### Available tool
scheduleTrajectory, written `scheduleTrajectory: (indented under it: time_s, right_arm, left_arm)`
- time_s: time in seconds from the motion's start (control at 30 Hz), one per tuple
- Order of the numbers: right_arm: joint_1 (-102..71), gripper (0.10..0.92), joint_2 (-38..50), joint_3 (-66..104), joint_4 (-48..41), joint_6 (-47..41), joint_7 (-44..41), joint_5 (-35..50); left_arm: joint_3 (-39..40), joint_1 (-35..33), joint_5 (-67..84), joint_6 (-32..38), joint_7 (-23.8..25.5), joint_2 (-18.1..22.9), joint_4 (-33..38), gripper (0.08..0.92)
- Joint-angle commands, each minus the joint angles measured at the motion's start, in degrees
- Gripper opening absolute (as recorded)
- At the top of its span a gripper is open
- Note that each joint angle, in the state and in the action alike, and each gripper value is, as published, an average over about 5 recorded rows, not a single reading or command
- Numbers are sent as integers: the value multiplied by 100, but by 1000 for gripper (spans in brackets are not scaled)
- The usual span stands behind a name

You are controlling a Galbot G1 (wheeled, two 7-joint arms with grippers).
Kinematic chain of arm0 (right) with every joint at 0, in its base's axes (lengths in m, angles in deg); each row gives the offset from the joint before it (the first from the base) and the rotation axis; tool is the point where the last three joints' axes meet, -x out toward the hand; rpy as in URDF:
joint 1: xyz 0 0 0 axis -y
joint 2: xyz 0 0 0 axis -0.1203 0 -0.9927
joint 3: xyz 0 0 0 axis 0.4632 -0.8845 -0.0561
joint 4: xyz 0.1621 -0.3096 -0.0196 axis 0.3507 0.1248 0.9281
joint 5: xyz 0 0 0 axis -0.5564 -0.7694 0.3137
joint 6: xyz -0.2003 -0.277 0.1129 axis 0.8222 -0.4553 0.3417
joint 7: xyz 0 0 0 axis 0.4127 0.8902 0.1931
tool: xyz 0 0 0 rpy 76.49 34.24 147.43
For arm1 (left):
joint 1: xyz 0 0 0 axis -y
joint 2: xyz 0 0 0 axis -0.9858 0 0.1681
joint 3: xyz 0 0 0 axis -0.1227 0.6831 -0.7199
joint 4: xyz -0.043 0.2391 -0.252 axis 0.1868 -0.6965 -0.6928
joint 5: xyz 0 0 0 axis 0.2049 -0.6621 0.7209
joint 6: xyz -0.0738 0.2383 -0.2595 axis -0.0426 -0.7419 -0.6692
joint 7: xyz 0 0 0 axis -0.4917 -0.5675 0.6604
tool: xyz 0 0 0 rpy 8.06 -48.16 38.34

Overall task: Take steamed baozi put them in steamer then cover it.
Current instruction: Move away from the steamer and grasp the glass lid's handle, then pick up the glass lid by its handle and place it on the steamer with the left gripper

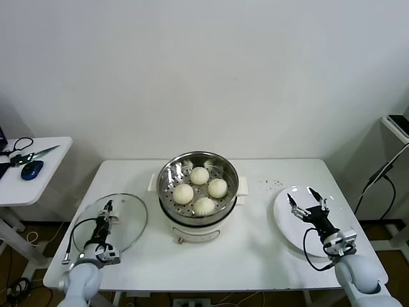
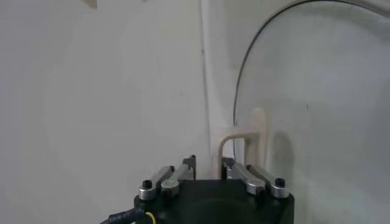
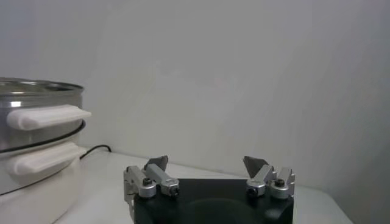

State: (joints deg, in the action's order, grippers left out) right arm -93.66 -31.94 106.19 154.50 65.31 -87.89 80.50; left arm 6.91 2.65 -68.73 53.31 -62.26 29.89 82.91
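- Four steamed baozi [image 1: 199, 190] sitting inside the steamer [image 1: 167, 192], centre of the head frame, close together on the perforated floor, the steamer's top uncovered.
- The cover [image 1: 131, 220] lying flat at lower left, its rim just beside the steamer's white base and reaching near the table's [image 1: 255, 249] left edge.
- Left gripper [image 1: 107, 217] over the cover's middle, jaws closing on the cream handle [image 2: 241, 143]; in the left wrist frame, one finger on each side of that handle.
- Right gripper [image 1: 308, 203] at lower right above the white plate [image 1: 284, 224], jaws spread wide, holding nothing.
- Bare tabletop between steamer and plate; also a free strip along the table's front edge.
- Side table [image 1: 38, 182] at far left, apart from the main table, carrying a blue mouse [image 1: 31, 169] and scissors [image 1: 35, 154].
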Motion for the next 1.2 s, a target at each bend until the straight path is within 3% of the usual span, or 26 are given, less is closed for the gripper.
scheduleTrajectory:
  time_s: [0.03, 0.23, 0.53, 0.73, 0.9, 1.03, 1.2]
  right_arm:
    - [7, 823, -20, 2, -34, 24, -14, -80]
    - [40, 823, -22, 0, -77, 59, -30, -98]
    - [135, 823, 17, -14, -206, 97, -69, -121]
    - [256, 823, 65, -89, -301, 104, -74, -146]
    - [366, 823, 118, -173, -377, 84, -72, -216]
    - [423, 823, 141, -217, -419, 62, -71, -259]
    - [450, 823, 133, -211, -514, 80, -63, -325]
  left_arm:
    - [12, -99, 268, 7, 40, -47, 239, 260]
    - [21, -661, 732, -268, 178, -293, 1415, 152]
    - [-69, -1850, 1080, -1596, 219, -786, 3523, 151]
    - [223, -2027, 1034, -2626, 344, -1273, 4396, 151]
    - [1003, -1678, 1085, -3595, 785, -2070, 4824, 151]
    - [2023, -909, 1149, -4239, 1165, -2663, 4887, 151]
    - [3553, 529, 948, -4877, 2056, -2737, 4741, 151]
